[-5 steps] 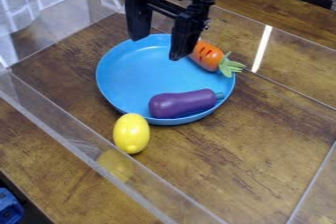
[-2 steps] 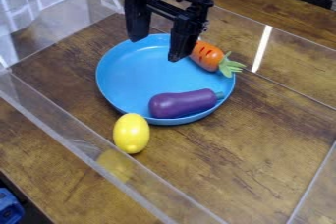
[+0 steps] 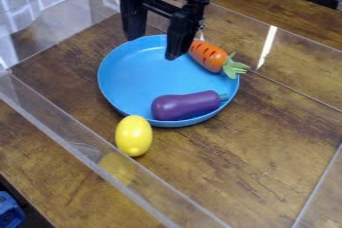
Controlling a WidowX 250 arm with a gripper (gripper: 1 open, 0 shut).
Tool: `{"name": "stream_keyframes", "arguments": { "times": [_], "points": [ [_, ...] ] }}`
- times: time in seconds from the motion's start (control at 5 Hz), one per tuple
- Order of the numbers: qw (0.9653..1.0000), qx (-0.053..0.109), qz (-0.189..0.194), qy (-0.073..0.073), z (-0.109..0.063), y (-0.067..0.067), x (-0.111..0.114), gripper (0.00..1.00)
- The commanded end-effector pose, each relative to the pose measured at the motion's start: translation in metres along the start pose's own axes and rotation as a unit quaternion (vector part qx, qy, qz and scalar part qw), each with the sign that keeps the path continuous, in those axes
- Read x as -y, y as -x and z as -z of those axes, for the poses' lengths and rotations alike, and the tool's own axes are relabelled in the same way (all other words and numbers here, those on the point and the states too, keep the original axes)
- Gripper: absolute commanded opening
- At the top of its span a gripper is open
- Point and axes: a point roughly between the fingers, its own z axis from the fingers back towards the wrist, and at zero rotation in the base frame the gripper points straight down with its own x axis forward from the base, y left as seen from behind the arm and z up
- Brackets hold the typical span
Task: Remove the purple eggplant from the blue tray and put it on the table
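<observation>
Since the earlier frame the black two-fingered hand [image 3: 156, 38] has shifted slightly toward the upper left, while the things on and around the tray sit where they were. The hand is released, its fingers spread wide with nothing between them, over the far side of the round, shallow, bright-blue plastic tray [image 3: 118, 90]. Inside the tray, at its near right side, lies the glossy dark-purple oblong eggplant [image 3: 186, 105]. The orange carrot with a green top [image 3: 211, 56] lies at the right rim, its leaves reaching over the edge. A smooth yellow lemon [image 3: 134, 135] rests outside, just beside the near rim.

This looks like the approach, before any grasp; the next move calls for coming toward the eggplant, lowering and closing across its narrow width. The table [image 3: 254, 162] is dark brown grained wood, with clear acrylic walls [image 3: 88, 139] along its edge.
</observation>
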Motion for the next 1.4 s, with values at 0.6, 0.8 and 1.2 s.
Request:
{"name": "stream_keyframes", "arguments": {
  "times": [0.6,0.8,1.2],
  "points": [
    [0.9989,0.047,-0.008,-0.001,-0.013,-0.016,0.001,1.0],
    [0.999,0.045,-0.004,0.001,-0.005,-0.018,0.004,1.0],
    [0.9987,0.05,0.01,0.006,0.026,-0.028,0.015,1.0]
  ]
}}
